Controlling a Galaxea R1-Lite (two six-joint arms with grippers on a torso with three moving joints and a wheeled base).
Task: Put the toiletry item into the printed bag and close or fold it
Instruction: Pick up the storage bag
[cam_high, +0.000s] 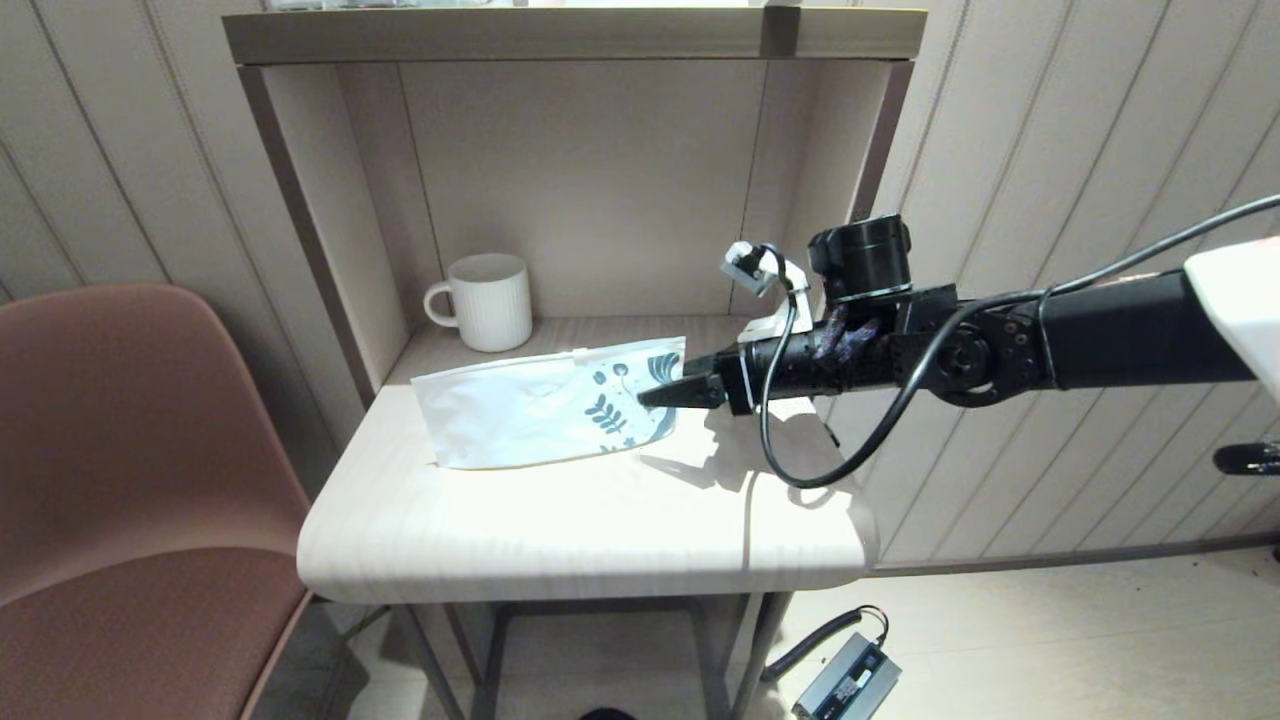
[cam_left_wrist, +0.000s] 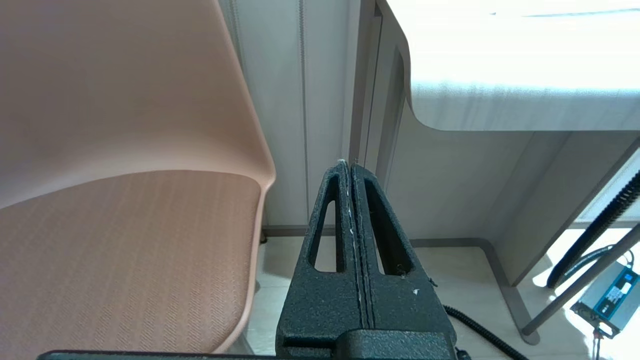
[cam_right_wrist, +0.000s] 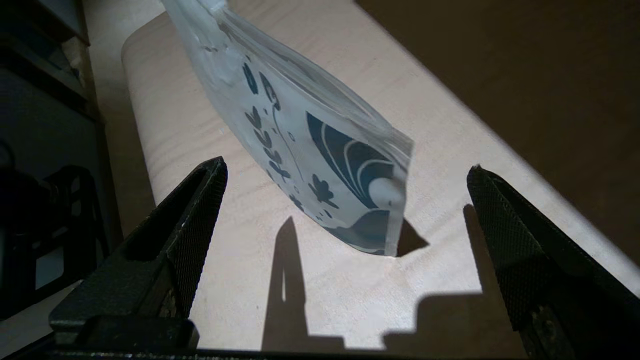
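So the flat white plastic pouch with the dark-blue leaf and flower print (cam_high: 555, 405) is lying on the pale wood-grain side table (cam_high: 560, 540), about the middle of the head view, printed end pointing toward the right side of the frame. A ribbed white ceramic mug (cam_high: 487, 300) stands behind it, toward the upper left of the niche, apart from the pouch. The right gripper (cam_high: 662, 395) comes in from the right edge of the frame, and its black tips sit right at the printed end of the bag; whether they touch it I can't tell from the head view. In the right wrist view the jaws are spread wide with the printed end of the pouch (cam_right_wrist: 330, 165) between them and nothing pinched, and that end looks slightly lifted off the tabletop with a shadow under its corner. The left gripper (cam_left_wrist: 350, 165) is parked low beside the dusty-pink chair (cam_left_wrist: 125, 200), jaws pressed together on nothing. No toiletry item is in view outside the bag, and I can't tell if one is already inside. My guess is we're at the closing or folding step, with the gripper lined up on the printed end. The next move probably calls for closing the jaws on that thin edge without shoving the light pouch across the smooth table, then folding it or working the zip, which I can't pick out here.
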